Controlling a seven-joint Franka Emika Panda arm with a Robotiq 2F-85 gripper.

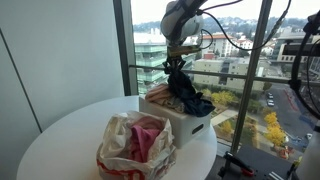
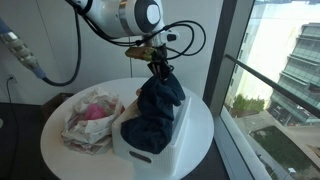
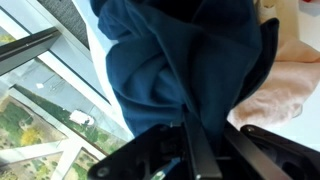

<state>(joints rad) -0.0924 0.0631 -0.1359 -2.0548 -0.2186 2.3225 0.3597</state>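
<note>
Gripper (image 2: pixel 158 62) is clamped tight on the top of a dark blue cloth (image 2: pixel 155 108), with the jaws nearly together and a fold pinched between them. The wrist view shows the fabric (image 3: pixel 165 60) bunching right at the fingers (image 3: pixel 196 150). The cloth hangs from the gripper over a white bin (image 2: pixel 150 157) on the right part of a round table (image 2: pixel 203 120). Its lower end is heaped in the bin and spills over the near wall; both exterior views show this (image 1: pixel 190 98). A plastic bag (image 2: pixel 90 118) with something pink inside sits just left of the bin, apart from the cloth. The window (image 2: pixel 275 60) is on the far right. The step in hand looks like lifting the cloth. To do it well, pull straight up and slowly so the pinch holds, keep the motion centred over the bin so the hanging weight does not drag or tip it, and watch for a snag on the rim. The cloth's long axis is vertical, a drooping column with its top at the gripper and its free end pointing down into the bin.
</note>
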